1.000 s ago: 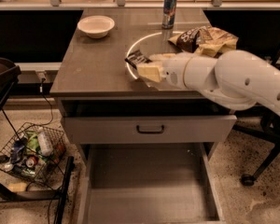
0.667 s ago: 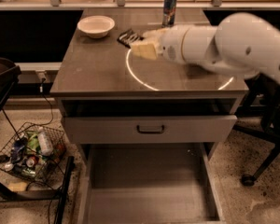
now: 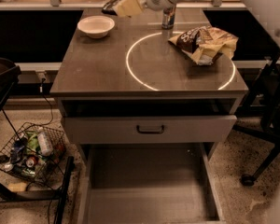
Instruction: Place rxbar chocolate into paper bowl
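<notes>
The paper bowl [image 3: 96, 26] is off-white and sits at the table's far left corner. My gripper [image 3: 115, 6] hangs above the table's back edge, just up and to the right of the bowl. It is shut on the rxbar chocolate [image 3: 108, 5], which shows as a small dark end sticking out to the left of the pale fingers [image 3: 129, 4]. Most of the bar is hidden by the fingers. The bar is in the air, beside the bowl's far rim and not over its middle.
A brown-and-yellow snack bag [image 3: 204, 43] lies at the table's right. A tall can [image 3: 168, 17] stands at the back, partly behind my arm. A white ring [image 3: 130, 69] marks the grey tabletop [image 3: 93, 73]. A drawer [image 3: 149, 129] stands open, a wire basket [image 3: 32, 153] is at lower left, and a chair base [image 3: 266, 162] is at right.
My arm has swung left and toward the table's back with the bar, from the ring's left edge up to beside the bowl. The snack bag is now uncovered.
</notes>
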### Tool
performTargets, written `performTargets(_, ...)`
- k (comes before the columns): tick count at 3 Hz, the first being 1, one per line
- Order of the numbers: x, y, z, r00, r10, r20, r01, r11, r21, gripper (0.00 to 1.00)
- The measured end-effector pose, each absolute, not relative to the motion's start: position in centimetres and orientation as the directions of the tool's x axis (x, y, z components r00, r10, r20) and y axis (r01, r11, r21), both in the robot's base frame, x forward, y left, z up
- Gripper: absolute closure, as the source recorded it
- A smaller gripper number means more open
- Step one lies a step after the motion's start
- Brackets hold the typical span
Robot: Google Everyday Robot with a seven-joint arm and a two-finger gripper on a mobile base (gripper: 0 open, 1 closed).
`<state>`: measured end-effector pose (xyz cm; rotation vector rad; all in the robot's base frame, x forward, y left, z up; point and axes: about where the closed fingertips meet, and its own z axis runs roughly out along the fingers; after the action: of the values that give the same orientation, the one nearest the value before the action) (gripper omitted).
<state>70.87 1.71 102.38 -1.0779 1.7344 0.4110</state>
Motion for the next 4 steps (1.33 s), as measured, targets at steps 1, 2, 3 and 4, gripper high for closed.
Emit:
performTargets(1, 75.6, 7.1, 104.3, -0.077, -0.499, -0.863, -0.829, 0.513, -0.223, 1.00)
performTargets(2, 75.6, 7.1, 104.3, -0.077, -0.499, -0.863, -0.829, 0.513, -0.223, 1.00)
performTargets(3, 76.6, 7.5, 103.7, -0.087, -0.471, -0.878, -0.820, 0.535, -0.206, 1.00)
performTargets(4, 81.4, 7.6, 102.8, -0.092, -0.418, -0.904, -0.776, 0.599, -0.198, 1.00)
